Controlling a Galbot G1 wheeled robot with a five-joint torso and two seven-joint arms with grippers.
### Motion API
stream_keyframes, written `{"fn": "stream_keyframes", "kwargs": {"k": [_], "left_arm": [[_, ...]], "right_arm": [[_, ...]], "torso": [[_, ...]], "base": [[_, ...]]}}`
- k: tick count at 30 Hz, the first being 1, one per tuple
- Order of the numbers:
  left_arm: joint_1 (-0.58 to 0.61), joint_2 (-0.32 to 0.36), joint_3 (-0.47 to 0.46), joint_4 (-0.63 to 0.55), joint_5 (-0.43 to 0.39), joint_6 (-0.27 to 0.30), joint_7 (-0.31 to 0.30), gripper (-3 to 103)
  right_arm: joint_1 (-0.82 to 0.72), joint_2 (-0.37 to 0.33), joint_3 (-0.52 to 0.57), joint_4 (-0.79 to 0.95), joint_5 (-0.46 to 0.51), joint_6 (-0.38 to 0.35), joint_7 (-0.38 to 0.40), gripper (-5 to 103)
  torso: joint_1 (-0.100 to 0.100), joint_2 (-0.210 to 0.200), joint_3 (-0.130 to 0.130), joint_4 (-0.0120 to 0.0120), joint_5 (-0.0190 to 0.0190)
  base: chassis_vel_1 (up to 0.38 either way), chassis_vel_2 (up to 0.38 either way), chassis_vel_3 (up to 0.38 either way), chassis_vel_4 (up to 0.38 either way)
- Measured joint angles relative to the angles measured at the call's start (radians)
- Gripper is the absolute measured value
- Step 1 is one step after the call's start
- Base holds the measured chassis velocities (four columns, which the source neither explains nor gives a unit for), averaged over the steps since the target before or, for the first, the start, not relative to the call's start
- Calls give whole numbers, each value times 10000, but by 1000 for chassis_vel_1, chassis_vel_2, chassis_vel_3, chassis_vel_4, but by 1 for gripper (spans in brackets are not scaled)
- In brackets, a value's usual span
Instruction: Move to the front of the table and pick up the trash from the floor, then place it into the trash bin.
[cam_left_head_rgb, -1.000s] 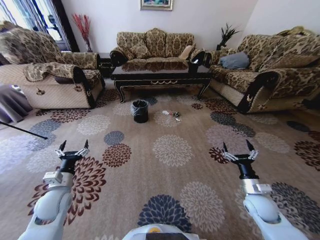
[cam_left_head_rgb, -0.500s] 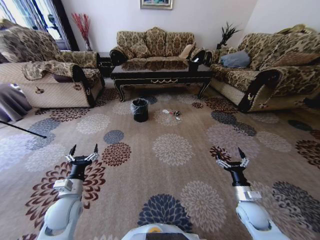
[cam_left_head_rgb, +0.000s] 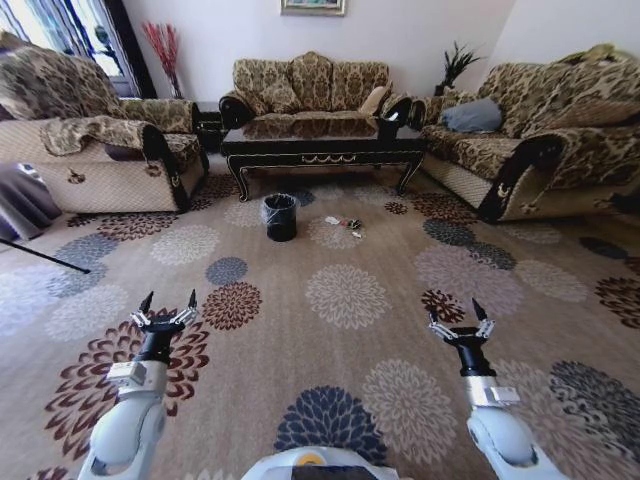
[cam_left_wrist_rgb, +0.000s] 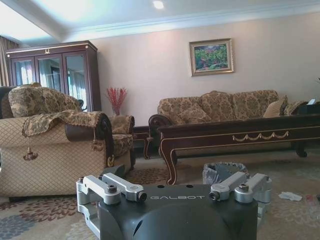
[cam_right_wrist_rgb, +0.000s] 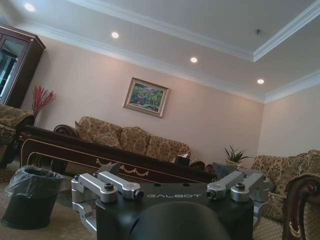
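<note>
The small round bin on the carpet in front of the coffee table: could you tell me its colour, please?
The small round bin is black, lined with a crinkly clear plastic bag; the right wrist view shows it best.

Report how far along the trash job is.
Done: nothing picked up. The trash lies on the floor in front of the table, beside the bin.
In hand: the approach. The robot stands well back on the carpet, left gripper and right gripper open, empty and held low in front.
Left: reaching the table front, picking up the trash, dropping it in the bin.
</note>
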Motion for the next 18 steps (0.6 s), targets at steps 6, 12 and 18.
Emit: {"fn": "stream_keyframes", "kwargs": {"k": [6, 12, 18], "left_arm": [[41, -57, 7, -25, 5, -20, -1, 100], [48, -53, 4, 9, -10, -249, 14, 100], [49, -42, -30, 33, -12, -328, 34, 100]], "right_arm": [[-19, 19, 17, 22, -6, 1, -1, 100], [-55, 43, 29, 51, 33, 2, 5, 100], [-136, 92, 35, 64, 256, 5, -120, 100]], "torso": [[-4, -208, -205, 0, 0], [0, -360, -366, 0, 0], [6, -367, -377, -1, 0]], "base": [[0, 0, 0, 0], [0, 0, 0, 0], [0, 0, 0, 0]]}}
